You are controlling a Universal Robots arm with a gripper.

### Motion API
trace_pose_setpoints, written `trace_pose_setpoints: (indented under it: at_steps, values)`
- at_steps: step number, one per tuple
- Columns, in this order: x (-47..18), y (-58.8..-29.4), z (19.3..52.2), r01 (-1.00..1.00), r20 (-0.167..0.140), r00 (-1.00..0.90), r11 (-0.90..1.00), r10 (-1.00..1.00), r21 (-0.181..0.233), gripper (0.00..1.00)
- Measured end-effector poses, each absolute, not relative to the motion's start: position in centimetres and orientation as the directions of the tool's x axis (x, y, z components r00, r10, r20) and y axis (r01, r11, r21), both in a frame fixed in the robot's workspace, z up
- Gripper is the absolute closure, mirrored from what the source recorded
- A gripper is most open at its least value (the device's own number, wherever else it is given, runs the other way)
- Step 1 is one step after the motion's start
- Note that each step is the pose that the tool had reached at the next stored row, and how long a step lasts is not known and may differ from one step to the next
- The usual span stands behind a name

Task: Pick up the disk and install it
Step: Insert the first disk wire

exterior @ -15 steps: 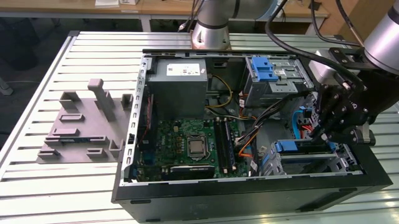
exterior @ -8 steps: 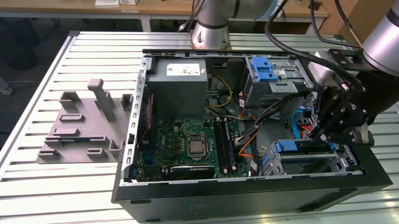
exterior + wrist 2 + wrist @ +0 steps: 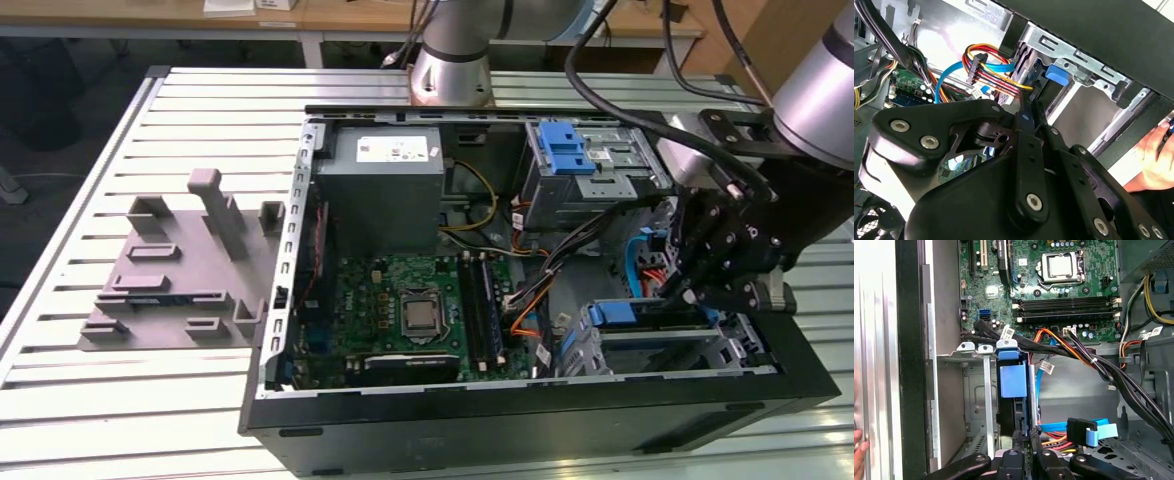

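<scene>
Clearly the largest thing, the open computer case (image 3: 534, 410), lies on its side on the slatted desk (image 3: 80, 400) so that its inside faces up and the arm can come down from above; it takes up the middle and right of the exterior view. At that frame's left the grey fixture block (image 3: 174, 275) stands close beside the case. Inside the case, the power-supply box (image 3: 387, 190) sits at upper middle and the motherboard (image 3: 407, 310) below it, while the drive cage (image 3: 667, 335) lies at lower right, hard against the case wall, so room there is tight. The gripper (image 3: 714, 290) hangs over that cage with its jaws drawn narrow on the disk (image 3: 1013, 400), which stands on edge in the cage slot at the middle of the first wrist view, blue bracket showing. Cables (image 3: 1079, 352) run close past the slot's open side. A hand (image 3: 1156, 160) rests at the right edge of the second wrist view, outside the case.
</scene>
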State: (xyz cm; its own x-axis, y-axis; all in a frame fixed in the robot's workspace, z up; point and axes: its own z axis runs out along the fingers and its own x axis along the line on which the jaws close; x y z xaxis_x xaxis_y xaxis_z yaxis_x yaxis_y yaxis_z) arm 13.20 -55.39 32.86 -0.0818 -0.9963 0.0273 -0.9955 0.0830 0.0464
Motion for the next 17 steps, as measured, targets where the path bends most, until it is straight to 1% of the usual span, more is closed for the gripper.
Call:
trace_pose_setpoints:
  at_steps: [5, 6, 10, 12, 14, 17]
  values:
    - [13.2, -55.4, 33.0, -0.995, 0.026, -0.082, 0.083, -0.996, 0.047, 0.83]
    - [13.2, -55.4, 33.2, -0.995, 0.027, -0.082, 0.083, -0.996, 0.046, 0.76]
    - [13.2, -55.4, 33.9, -0.995, 0.027, -0.082, 0.083, -0.996, 0.046, 0.76]
    - [13.2, -55.4, 33.9, -0.995, 0.027, -0.082, 0.083, -0.996, 0.046, 0.78]
    - [13.2, -55.4, 34.0, -0.995, 0.027, -0.082, 0.083, -0.996, 0.046, 0.89]
    - [13.2, -55.4, 34.0, -0.995, 0.027, -0.082, 0.083, -0.996, 0.046, 0.89]
